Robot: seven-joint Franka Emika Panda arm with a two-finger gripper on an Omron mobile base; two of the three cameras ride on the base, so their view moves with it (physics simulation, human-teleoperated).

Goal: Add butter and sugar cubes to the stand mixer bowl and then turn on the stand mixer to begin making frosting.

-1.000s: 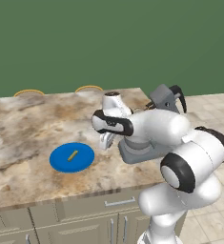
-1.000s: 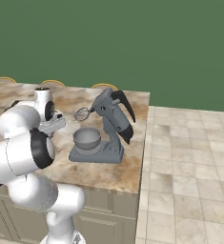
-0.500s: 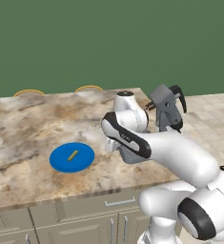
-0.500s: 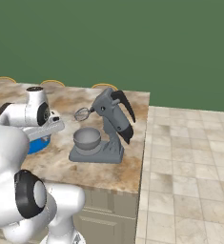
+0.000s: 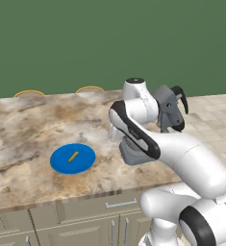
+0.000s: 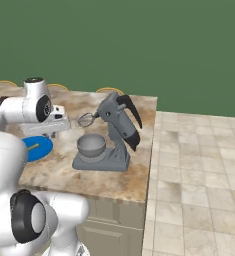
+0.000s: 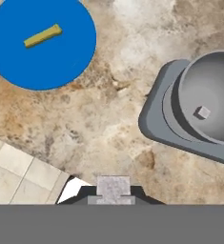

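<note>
A marbled tan stone counter (image 5: 32, 125) over grey drawer fronts (image 5: 61, 223) fills the scene, backed by a plain green wall (image 6: 139, 45); beige floor tiles (image 6: 199, 170) lie beside it. In the hand view the blue plate (image 7: 23, 62) sits at ten o'clock with the butter (image 7: 43, 36) lying on it. The stand mixer (image 6: 118, 131) stands at three o'clock, one sugar cube (image 7: 203, 112) lying inside the stand mixer bowl (image 7: 213, 90). The gripper (image 7: 113, 187) hangs above bare counter between plate and mixer, pincer pressed together and empty.
</note>
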